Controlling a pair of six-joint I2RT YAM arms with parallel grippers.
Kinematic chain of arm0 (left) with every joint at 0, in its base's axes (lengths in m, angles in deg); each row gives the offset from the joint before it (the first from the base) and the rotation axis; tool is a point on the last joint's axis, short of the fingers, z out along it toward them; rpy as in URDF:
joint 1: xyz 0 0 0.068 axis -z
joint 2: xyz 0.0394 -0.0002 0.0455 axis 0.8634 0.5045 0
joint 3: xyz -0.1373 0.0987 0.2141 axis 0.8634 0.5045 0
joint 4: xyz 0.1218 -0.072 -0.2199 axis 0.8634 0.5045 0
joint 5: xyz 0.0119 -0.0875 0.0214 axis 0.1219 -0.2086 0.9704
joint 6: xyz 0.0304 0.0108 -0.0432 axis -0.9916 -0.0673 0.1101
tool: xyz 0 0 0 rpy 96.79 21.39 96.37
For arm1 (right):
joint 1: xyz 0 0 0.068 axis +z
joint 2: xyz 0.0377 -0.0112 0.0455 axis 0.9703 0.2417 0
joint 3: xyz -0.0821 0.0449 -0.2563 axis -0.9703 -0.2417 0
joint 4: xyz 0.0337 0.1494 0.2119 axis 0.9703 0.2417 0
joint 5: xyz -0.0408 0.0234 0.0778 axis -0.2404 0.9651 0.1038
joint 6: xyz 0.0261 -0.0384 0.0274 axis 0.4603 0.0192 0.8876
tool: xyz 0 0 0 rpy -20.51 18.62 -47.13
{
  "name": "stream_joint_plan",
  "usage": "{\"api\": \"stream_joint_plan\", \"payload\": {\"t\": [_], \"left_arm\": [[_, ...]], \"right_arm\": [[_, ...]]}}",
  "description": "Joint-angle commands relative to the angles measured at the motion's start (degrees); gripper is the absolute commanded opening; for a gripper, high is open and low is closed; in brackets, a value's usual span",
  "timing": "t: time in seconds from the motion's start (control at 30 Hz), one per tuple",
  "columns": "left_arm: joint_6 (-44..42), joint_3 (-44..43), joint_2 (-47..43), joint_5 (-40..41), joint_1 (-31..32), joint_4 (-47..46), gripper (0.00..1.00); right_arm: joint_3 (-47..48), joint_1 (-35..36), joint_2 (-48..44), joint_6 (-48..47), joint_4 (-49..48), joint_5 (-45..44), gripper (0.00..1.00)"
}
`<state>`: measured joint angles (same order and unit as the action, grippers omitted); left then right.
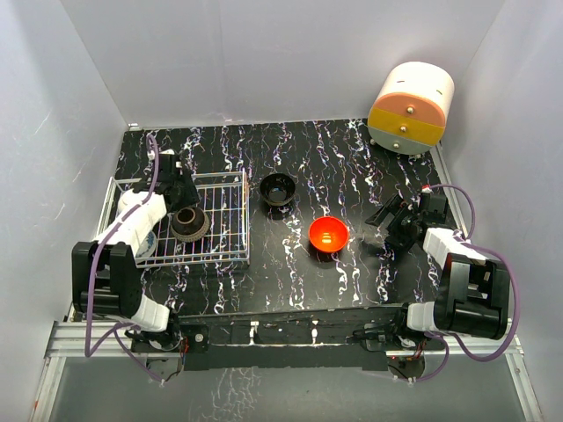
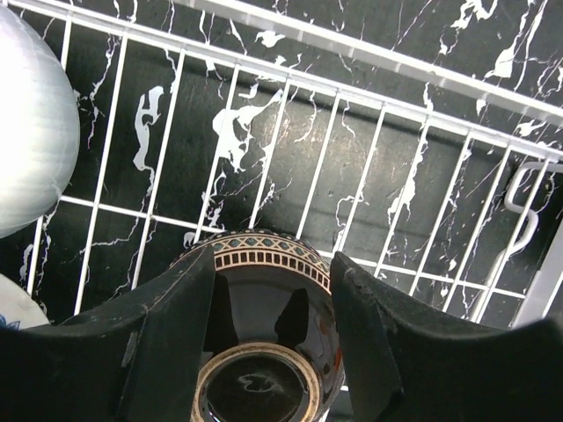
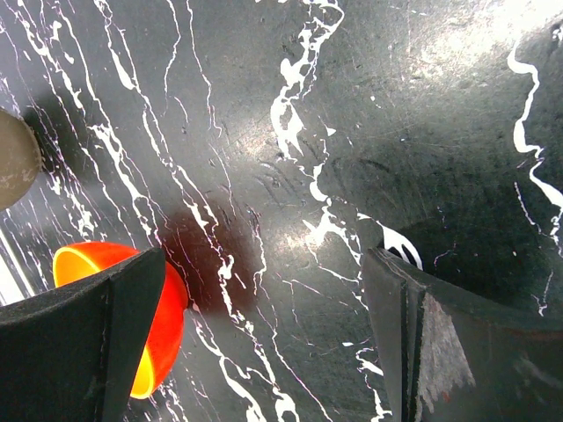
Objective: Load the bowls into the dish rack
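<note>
The dish rack (image 1: 224, 230) stands at the left of the table. A brown/gold bowl (image 1: 189, 224) lies upside down inside it. My left gripper (image 1: 180, 192) hovers over that bowl, open, with its fingers on either side of the upturned foot (image 2: 259, 387) but above it. In the left wrist view the white bowl (image 2: 26, 123) and an edge of the blue-and-white bowl (image 2: 10, 309) also sit in the rack (image 2: 369, 105). The black bowl (image 1: 279, 189) and the red-orange bowl (image 1: 328, 235) stand on the table. My right gripper (image 1: 391, 221) is open and empty, to the right of the red-orange bowl (image 3: 110, 294).
A round cream-and-orange drawer cabinet (image 1: 411, 107) stands at the back right corner. White walls close in the table on three sides. The blue-and-white bowl (image 1: 148, 246) shows beside my left arm at the rack's near left.
</note>
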<state>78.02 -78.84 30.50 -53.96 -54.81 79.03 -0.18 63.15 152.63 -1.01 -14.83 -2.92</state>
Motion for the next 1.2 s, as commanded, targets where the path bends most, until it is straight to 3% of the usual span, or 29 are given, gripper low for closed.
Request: {"api": "stream_joint_plan", "payload": {"t": [0.0, 0.5, 0.73, 0.9, 1.0, 1.17], "left_arm": [[-0.78, -1.97, -1.08, 3.31, 1.17, 5.37, 0.54], [-1.3, 5.22, -13.11, 9.15, 1.44, 14.94, 0.55], [-1.1, 3.74, -18.59, 12.33, 1.44, 18.16, 0.56], [-1.91, 0.02, -21.1, 2.83, 1.56, 15.8, 0.57], [-1.86, -1.85, -18.48, 0.66, 4.16, 15.56, 0.57], [-0.8, -2.27, -12.8, 6.06, 12.67, 14.27, 0.58]], "right_arm": [[-0.21, -0.31, 0.11, -0.33, -3.27, 0.62, 0.98], [-0.21, -0.27, -0.44, -0.22, -3.3, 1.06, 0.98], [-0.39, -0.32, -1.01, -0.39, -2.92, 0.99, 0.98], [-0.54, -0.28, -1.38, -0.49, -2.74, 0.51, 0.98], [-0.56, -0.31, -1.15, -0.49, -2.75, 0.53, 0.98], [-0.65, -0.32, -1.36, -0.58, -2.51, 0.08, 0.98]]}}
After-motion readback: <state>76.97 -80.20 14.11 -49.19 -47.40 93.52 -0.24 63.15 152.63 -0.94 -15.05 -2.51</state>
